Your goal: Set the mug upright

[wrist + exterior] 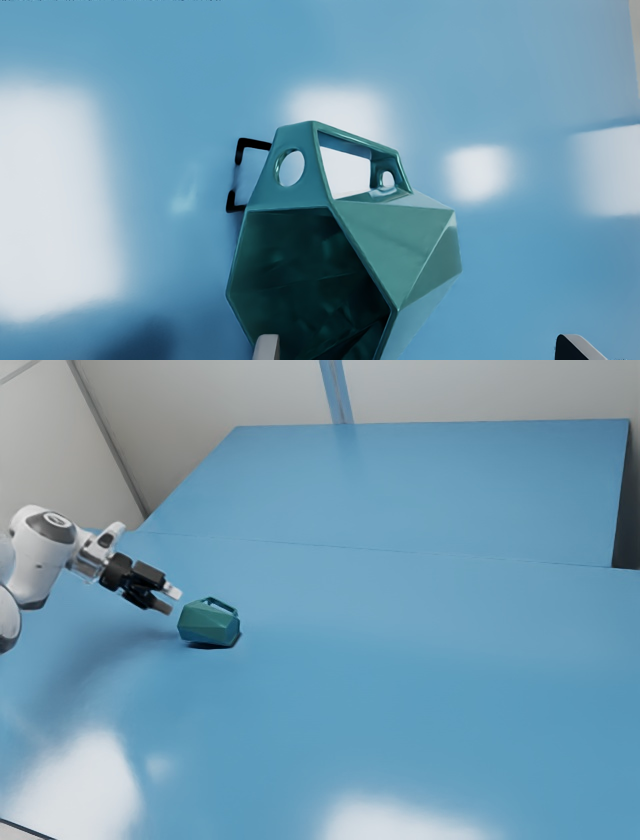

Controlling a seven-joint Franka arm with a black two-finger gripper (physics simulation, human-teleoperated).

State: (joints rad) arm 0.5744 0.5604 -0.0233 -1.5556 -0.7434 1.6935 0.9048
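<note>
At the robot's end of a glossy blue worktop [350, 690], black two-finger jaws with pale grey fingertips [174, 592] stand released, spread wide and gripping nothing. Just beyond them, a teal, faceted mug [208, 624] lies tipped on its side on the worktop, its dark, many-sided mouth [305, 270] facing the jaws. Its angular handle [295, 130], pierced by round holes, points upward; in the wrist view, one fingertip overlaps the mouth. Behind the jaws, at the exterior view's left, is the white robot arm [38, 555], a mark on its round joint cap too small to read. Farthest off, a pale wall [480, 390] bears an upright blue strip [337, 390].
</note>
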